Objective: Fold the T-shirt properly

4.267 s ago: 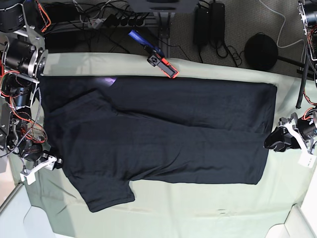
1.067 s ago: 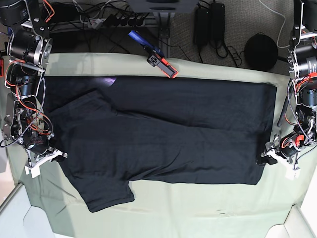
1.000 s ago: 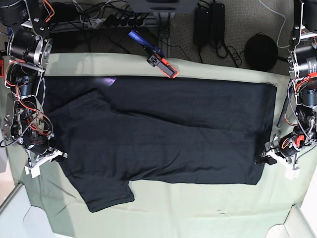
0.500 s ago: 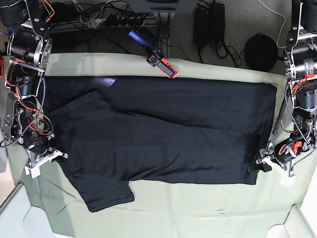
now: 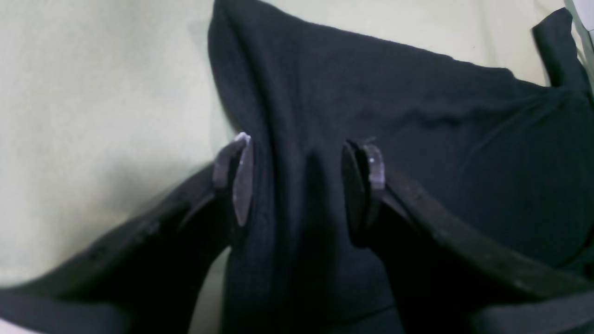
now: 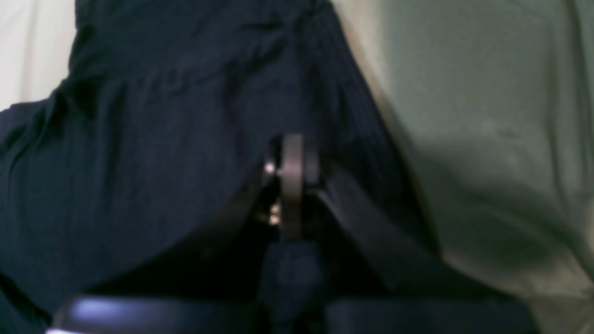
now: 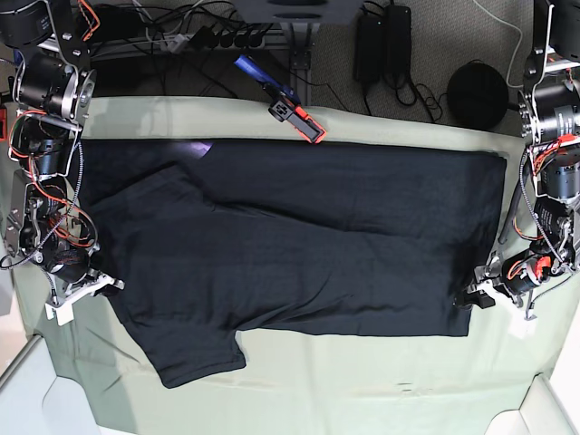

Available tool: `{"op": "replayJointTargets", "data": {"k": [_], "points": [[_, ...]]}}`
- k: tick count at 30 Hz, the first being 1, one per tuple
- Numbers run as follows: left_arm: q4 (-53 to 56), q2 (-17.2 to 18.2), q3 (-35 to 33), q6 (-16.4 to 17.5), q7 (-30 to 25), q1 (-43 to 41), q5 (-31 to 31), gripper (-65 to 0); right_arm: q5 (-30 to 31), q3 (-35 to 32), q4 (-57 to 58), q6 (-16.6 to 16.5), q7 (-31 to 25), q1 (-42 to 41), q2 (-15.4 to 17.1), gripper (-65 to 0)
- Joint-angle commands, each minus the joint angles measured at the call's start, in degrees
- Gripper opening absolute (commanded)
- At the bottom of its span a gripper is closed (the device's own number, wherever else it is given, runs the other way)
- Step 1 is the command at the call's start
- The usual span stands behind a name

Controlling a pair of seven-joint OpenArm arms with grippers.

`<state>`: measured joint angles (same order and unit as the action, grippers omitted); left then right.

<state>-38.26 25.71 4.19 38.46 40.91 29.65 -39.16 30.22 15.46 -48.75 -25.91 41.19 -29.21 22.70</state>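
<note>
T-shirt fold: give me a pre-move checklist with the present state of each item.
1. Right gripper shut on the T-shirt: not ok; in the right wrist view the jaws are pressed together with black cloth lying flat beneath them.
2. Left gripper has cloth between its jaws: ok; a ridge of shirt stands in the gap.
3. Left gripper closed on that cloth: not ok; the jaws stand apart, either side of the ridge.
4. Number of layers in the left pinch: cannot tell.
5. Shirt lying flat on the green sheet: ok, apart from shallow creases.
6. Orange-and-black tool clear of the shirt: cannot tell; it lies right at the far edge.
</note>
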Motion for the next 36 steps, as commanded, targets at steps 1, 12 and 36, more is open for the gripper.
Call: {"op": "replayJointTargets", "data": {"k": [1,12,36], "points": [[-1.01,0.85,0.22,1.54,-1.36,1.29,0.28,-32.4,0.85,0.15,-1.11,-3.93,-0.87,-1.7,0.94,-65.0],[-1.01,0.81,0.22,1.01,-3.48,0.72,1.25,-59.9,0.85,0.15,-1.11,-3.93,-0.9,-1.73,0.94,-65.0],[-1.22,1.62,0.22,1.54,9.64,0.79,-11.69,-65.0,0.35,3.13,-6.43,-3.89,-0.46,-1.86,3.3,-65.0]]}}
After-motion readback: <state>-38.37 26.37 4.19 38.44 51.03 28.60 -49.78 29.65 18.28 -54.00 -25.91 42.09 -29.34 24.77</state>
